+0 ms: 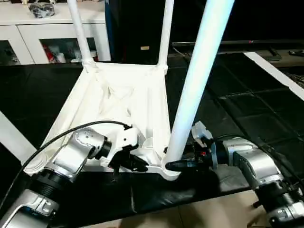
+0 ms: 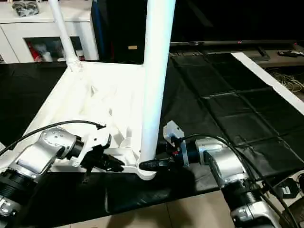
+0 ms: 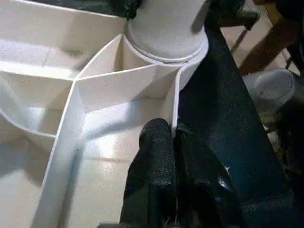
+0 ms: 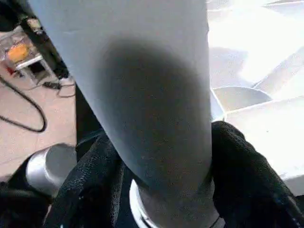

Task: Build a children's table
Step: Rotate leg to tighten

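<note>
Four white legs [image 1: 197,80] stand in the upturned tabletop [image 1: 128,102] on a black mat [image 1: 237,95]. The left claw [image 1: 127,164] pinches the tabletop's near rim shut; the right claw [image 2: 153,164] clasps the nearest leg's base. A white cabinet [image 1: 28,33] stands behind.

surface: black mat [image 1: 247,109] | on it: upturned white tabletop [image 1: 123,95], ribbed underside up

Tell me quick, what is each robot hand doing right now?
Left gripper: shut, pinching the tabletop's rim.
Right gripper: fingers around the near leg, at its base.
</note>
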Controlling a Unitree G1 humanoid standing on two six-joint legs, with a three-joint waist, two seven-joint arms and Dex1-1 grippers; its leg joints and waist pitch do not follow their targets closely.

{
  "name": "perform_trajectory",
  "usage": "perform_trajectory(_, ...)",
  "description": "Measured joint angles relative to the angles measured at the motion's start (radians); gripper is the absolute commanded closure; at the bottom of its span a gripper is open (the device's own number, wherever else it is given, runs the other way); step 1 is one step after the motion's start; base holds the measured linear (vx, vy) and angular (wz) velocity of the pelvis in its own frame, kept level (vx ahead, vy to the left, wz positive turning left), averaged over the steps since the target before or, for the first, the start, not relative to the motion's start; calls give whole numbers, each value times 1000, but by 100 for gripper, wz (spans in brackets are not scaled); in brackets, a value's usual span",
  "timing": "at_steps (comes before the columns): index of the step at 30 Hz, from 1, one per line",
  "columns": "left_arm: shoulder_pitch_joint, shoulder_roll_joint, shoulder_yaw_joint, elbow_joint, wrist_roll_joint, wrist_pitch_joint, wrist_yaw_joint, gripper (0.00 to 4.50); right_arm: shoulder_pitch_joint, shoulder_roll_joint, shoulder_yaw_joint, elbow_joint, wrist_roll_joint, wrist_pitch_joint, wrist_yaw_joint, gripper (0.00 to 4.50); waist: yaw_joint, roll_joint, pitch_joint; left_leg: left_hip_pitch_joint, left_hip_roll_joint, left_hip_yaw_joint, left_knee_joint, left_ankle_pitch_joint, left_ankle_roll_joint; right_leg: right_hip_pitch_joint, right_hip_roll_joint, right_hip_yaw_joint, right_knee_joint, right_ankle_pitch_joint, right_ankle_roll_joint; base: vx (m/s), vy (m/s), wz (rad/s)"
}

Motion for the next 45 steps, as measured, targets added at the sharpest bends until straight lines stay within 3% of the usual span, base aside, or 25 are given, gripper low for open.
perform_trajectory(5,0,-50,32,17,3,71,101,450,38,46,-57,-14,-9,3,-155,232,-11,2,-1,12,-1,0,0,0,0,7,0,1,0,0,0,0,0,0)
perform_trajectory(9,-1,-123,73,28,16,145,238,450,21,147,-123,36,-44,1,-366,237,-58,3,-1,14,-6,-10,0,0,0,8,0,-10,-10,0,1,0,0,0)
perform_trajectory(12,-8,-170,94,35,30,184,322,450,-12,200,-154,83,-57,4,-487,238,-87,10,-1,10,-3,-35,0,-1,-1,16,-1,-44,-38,0,1,-35,27,-20)
perform_trajectory(15,-39,-240,132,74,54,233,449,450,-89,283,-200,179,-77,12,-644,239,-121,22,6,14,5,-55,0,-3,-4,34,-3,-79,-66,0,1,0,0,0)
perform_trajectory(16,-50,-253,134,84,60,241,479,450,-113,293,-202,198,-86,18,-682,239,-127,25,8,14,8,-61,-1,-3,-4,36,-3,-82,-68,0,0,-54,-15,-11)
perform_trajectory(17,-56,-267,138,94,61,245,505,450,-130,305,-209,217,-91,21,-714,239,-133,25,10,14,10,-60,0,-3,-4,36,-2,-79,-61,-1,-1,-54,-15,-11)
perform_trajectory(19,-63,-290,154,112,68,248,552,450,-161,331,-223,259,-100,19,-771,239,-138,6,14,36,-2,-52,3,-8,-11,28,-2,-53,-27,-2,-4,-8,-52,2)
perform_trajectory(20,-66,-296,156,117,69,248,564,450,-170,332,-224,271,-102,13,-778,239,-142,4,20,42,-7,-51,22,-24,-12,23,-3,-74,-36,-2,-3,7,-50,6)
perform_trajectory(21,-67,-300,169,118,69,247,571,450,-193,338,-224,291,-110,5,-782,184,-142,20,24,40,4,-52,58,-71,-3,26,-16,-139,-64,-2,-3,3,32,-32)
perform_trajectory(22,-73,-298,178,117,69,246,571,450,-204,344,-224,295,-115,-4,-792,170,-148,50,21,26,5,-75,58,-81,-3,46,-28,-192,-83,-7,6,162,124,-57)
perform_trajectory(23,-79,-298,177,116,69,243,571,450,-203,347,-226,292,-114,-12,-795,170,-139,49,24,19,5,-88,57,-82,-4,41,-33,-170,-33,-45,20,162,124,-57)
perform_trajectory(24,-77,-301,168,115,69,239,571,450,-190,348,-228,295,-114,-21,-793,171,-143,21,19,27,-8,-74,56,-82,-4,44,-39,-89,13,-41,14,203,26,-14)
perform_trajectory(25,-74,-298,166,114,70,228,570,450,-190,348,-229,295,-114,-24,-791,151,-139,5,16,33,-19,-76,55,-84,-8,41,-37,-67,28,-34,15,0,0,0)
perform_trajectory(26,-72,-293,160,114,70,220,566,450,-187,348,-229,294,-114,-26,-787,151,-124,9,13,33,-30,-80,48,-84,-9,39,-35,-64,27,-39,13,0,0,0)
perform_trajectory(28,-72,-282,143,110,69,193,542,450,-172,333,-229,277,-113,-40,-753,122,-102,11,5,26,-34,-75,22,-75,-8,21,-33,-54,24,-38,10,17,-32,2)
perform_trajectory(30,-71,-266,125,99,68,169,510,450,-146,310,-228,250,-104,-50,-701,114,-82,12,3,20,-28,-66,10,-39,-10,11,-27,-49,30,-36,-2,17,-32,2)
perform_trajectory(32,-70,-238,117,89,66,149,471,450,-124,282,-217,221,-89,-51,-639,82,-68,12,2,12,-20,-63,12,-38,-12,3,-20,-47,29,-34,-7,0,0,0)
perform_trajectory(35,-69,-197,100,89,67,108,413,450,-92,224,-188,182,-73,-48,-527,73,-53,13,2,13,-14,-56,12,-38,-12,3,-17,-47,29,-34,-10,0,0,0)
perform_trajectory(37,-69,-159,81,91,66,72,354,450,-75,165,-165,159,-60,-44,-436,38,-45,14,3,13,-11,-51,12,-36,-15,4,-17,-45,28,-34,-10,0,0,0)
perform_trajectory(40,-69,-119,59,92,66,31,285,450,-74,119,-147,153,-54,-41,-339,30,-38,14,3,13,-11,-44,11,-36,-15,4,-13,-31,28,-34,-10,0,0,0)
perform_trajectory(41,-69,-106,50,92,66,11,259,450,-74,107,-140,153,-52,-43,-315,6,-35,14,3,13,-11,-42,11,-36,-15,4,-10,-24,28,-34,-10,0,0,0)
perform_trajectory(45,-67,-46,28,105,51,-68,138,450,-83,38,-126,152,-49,-68,-219,6,-19,14,4,12,-7,-29,11,-34,-11,4,-7,-12,26,-35,-9,0,0,0)
